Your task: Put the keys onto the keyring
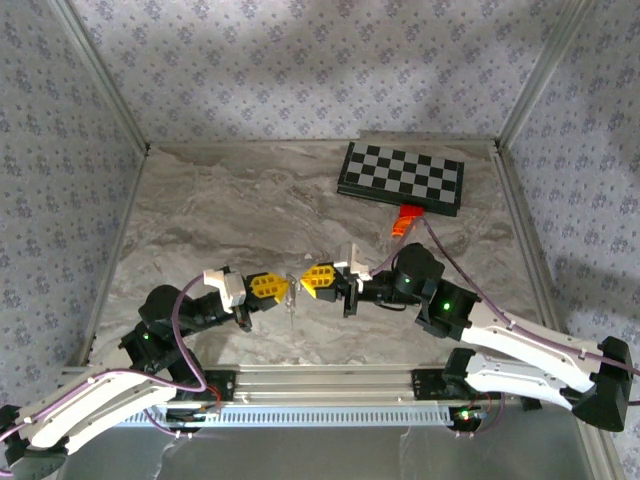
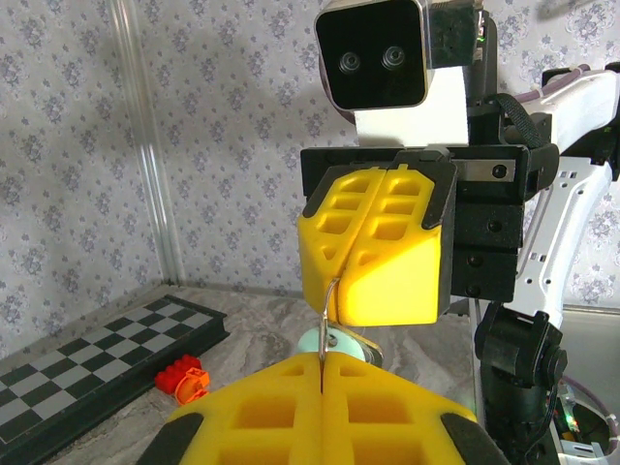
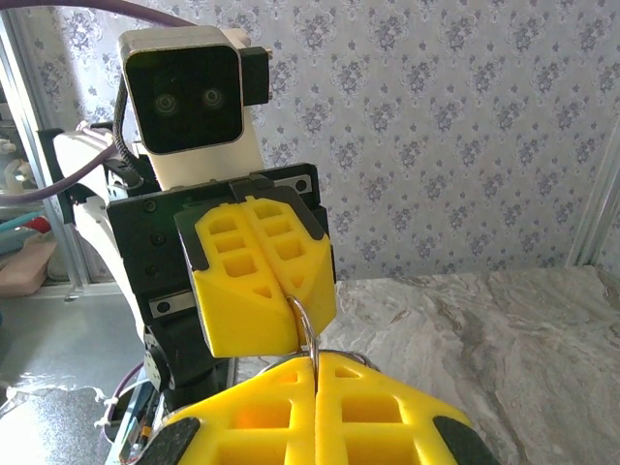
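Both grippers meet well in front of the chessboard (image 1: 402,178), off its left end, above the table.
- Left gripper (image 1: 276,288): pads together, pinched on the keyring (image 3: 305,325).
- Right gripper (image 1: 312,277): pads together on the same keyring from the opposite side.
- 1 teal key (image 2: 327,344) shows just under it; you cannot tell whether it is threaded.
- Orange block (image 1: 403,222) lies just beside the chessboard's near edge.

The fingers (image 1: 265,287) are yellow, the block (image 1: 403,222) orange, the board (image 1: 402,177) black-and-white chequered, the table (image 1: 220,220) grey-marbled (walls (image 1: 300,60): pale floral print).
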You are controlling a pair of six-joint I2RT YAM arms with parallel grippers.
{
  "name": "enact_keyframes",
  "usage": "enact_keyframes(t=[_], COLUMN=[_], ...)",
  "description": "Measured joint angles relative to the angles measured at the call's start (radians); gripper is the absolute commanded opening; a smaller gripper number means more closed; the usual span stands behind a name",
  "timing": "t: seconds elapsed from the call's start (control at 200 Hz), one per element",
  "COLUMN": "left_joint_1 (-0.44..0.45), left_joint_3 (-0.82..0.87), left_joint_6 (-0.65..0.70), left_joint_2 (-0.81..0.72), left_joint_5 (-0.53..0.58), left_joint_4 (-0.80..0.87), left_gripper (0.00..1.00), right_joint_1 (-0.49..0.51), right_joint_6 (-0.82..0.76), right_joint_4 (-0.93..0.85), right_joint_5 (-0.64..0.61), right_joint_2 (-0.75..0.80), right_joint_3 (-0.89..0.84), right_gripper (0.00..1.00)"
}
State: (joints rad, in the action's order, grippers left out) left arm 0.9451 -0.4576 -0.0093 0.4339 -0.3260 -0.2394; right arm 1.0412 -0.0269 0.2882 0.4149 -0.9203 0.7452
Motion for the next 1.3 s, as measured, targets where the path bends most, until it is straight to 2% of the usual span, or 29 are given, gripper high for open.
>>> enact_keyframes(t=[1.299], left_joint_1=[0.0], left_joint_3=[0.0], left_joint_6=[0.0], left_joint_2=[0.0], left_joint_5=[0.001], left_joint_4=[-0.006], left_gripper=[0.0], right_joint_1=[0.0], right_joint_6=[0.003], right_joint_4=[0.021], right_joint_5=[0.027], right_joint_2=[-0.036], right_joint_3=[0.024], right_gripper=[0.0])
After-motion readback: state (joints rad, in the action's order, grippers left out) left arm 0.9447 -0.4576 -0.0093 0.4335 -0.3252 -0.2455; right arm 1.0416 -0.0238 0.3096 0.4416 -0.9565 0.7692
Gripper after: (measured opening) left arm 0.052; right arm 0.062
